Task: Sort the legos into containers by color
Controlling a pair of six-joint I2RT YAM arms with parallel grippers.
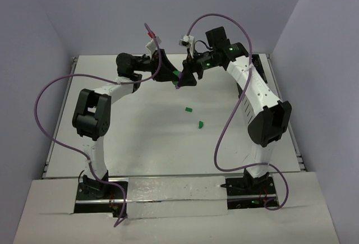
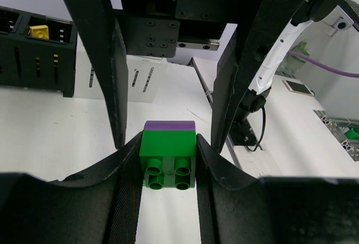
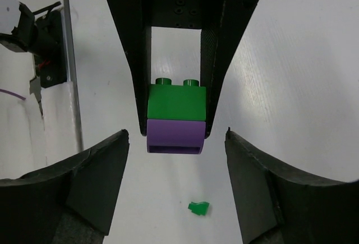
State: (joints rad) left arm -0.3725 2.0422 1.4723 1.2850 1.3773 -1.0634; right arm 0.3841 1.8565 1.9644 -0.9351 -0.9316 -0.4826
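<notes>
The left tool [image 2: 168,154] clamps the green brick [image 3: 176,102] of a green-and-purple stack held above the worktop [image 1: 146,137], and the right tool [image 3: 176,133] stands open astride the purple brick [image 2: 170,125]; next, I judge, it must pinch that and pull the pair apart.

White table [image 1: 146,143] boxed in by plain lilac-grey walls [image 1: 101,8] on three sides, with metal rails [image 1: 298,148] along its left and right edges, all under soft, even light.

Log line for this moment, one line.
left gripper: shut on green brick | purple brick: stuck to it | right gripper: open, flanking
</notes>
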